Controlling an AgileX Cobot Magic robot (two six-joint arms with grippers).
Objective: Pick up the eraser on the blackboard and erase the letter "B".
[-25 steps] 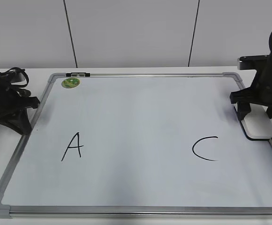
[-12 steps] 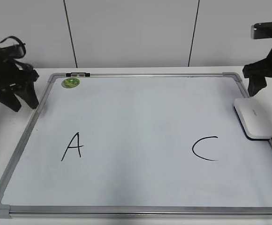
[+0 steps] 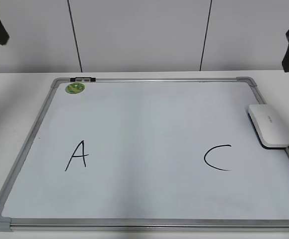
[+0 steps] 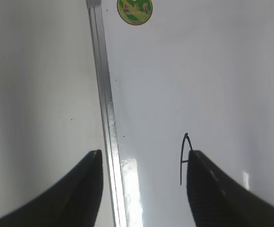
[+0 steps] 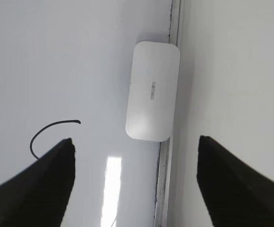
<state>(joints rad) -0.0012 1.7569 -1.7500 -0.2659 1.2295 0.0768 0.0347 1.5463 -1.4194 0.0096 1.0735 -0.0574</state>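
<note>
below right jaws (image 5: 134, 182), spread wide: eraser (image 5: 152, 91) on blackboard (image 5: 80, 56); left jaws (image 4: 141, 189) wide.

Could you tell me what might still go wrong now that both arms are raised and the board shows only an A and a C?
The eraser lies at the blackboard's right frame, partly on the rail in the right wrist view, so it might tip or slide off if bumped. It also sits close to the C, which a careless sweep could smudge. No B is visible, so further wiping seems unnecessary.
</note>
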